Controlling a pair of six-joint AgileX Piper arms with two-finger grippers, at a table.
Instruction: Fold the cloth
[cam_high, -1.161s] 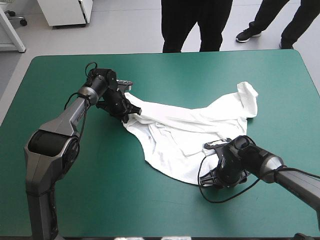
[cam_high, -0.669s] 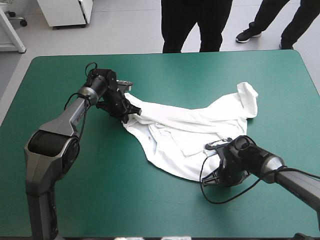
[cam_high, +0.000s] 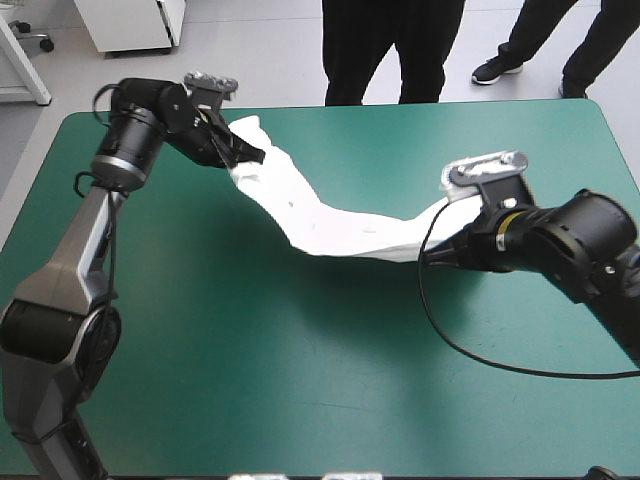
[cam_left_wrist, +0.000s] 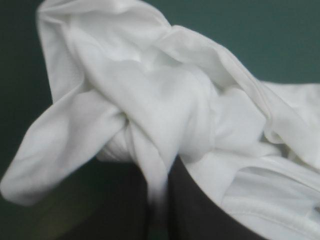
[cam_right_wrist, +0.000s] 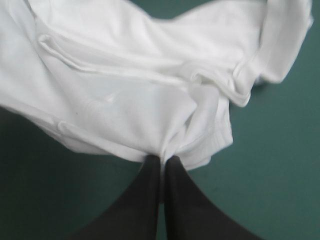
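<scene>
Left gripper (cam_high: 248, 155): held near the table's far left corner, above the teal-green cover (cam_high: 300, 380). Its black fingers (cam_left_wrist: 200, 210) are nearly closed, pinching a bunched fold of the white T-shirt (cam_high: 330, 225). In the left wrist view (cam_left_wrist: 160, 175) the cloth (cam_left_wrist: 165, 100) spills over and ahead of the fingertips in thick twisted folds, one loose lobe hanging off to the side, with the cover behind it.

Right gripper (cam_high: 435, 257): over the right half of the table, nearer the far edge than the near one. Its fingers (cam_right_wrist: 190, 200) meet in one pointed arch, clamped on a gathered edge of the T-shirt (cam_right_wrist: 135, 90). In the right wrist view (cam_right_wrist: 162, 159) a stitched hem runs just beside the pinch point, and the fabric fans out ahead of the tips in creased layers.

T-shirt: one item, white, not folded. It is strung between the two grippers as a long sagging band running from far left toward mid right, narrowest at each grip. A dark shadow lies on the cover under and in front of the band. Whether its lowest part touches the cover cannot be told.
</scene>
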